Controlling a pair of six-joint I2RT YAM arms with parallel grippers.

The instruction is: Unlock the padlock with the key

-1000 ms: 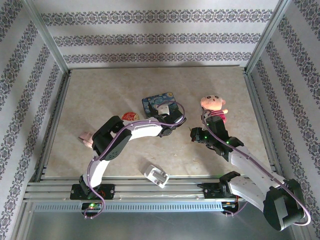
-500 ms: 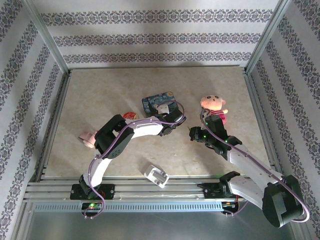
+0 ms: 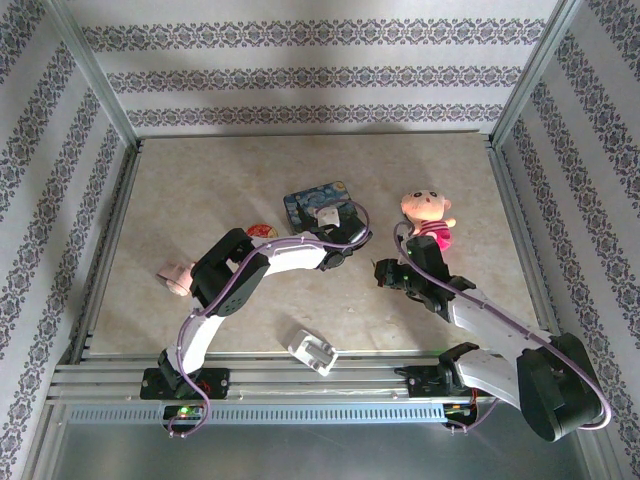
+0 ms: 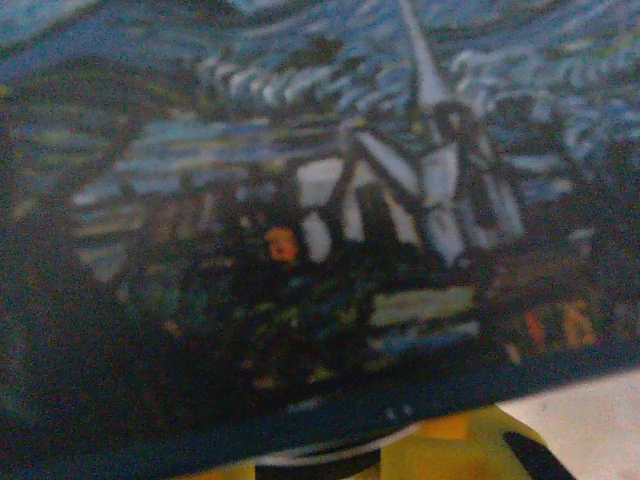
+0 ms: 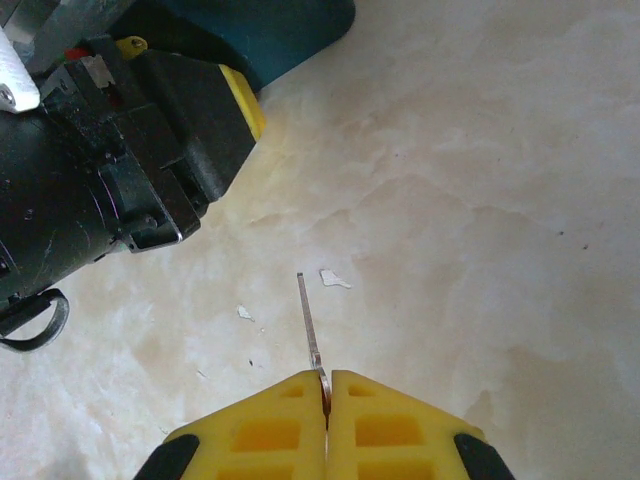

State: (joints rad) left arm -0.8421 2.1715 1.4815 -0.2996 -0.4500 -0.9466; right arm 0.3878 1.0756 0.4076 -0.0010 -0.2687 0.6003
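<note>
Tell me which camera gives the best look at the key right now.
Right wrist. The key sticks out as a thin grey blade from the shut right gripper, sharp against the pale table. From the top external view it is too small to make out; the left wrist camera faces the blue tin.

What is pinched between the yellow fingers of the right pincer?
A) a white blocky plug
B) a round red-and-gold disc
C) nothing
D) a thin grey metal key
D: in the right wrist view the right pincer is shut on the thin grey metal key, whose blade sticks out ahead of the fingertips.
</note>
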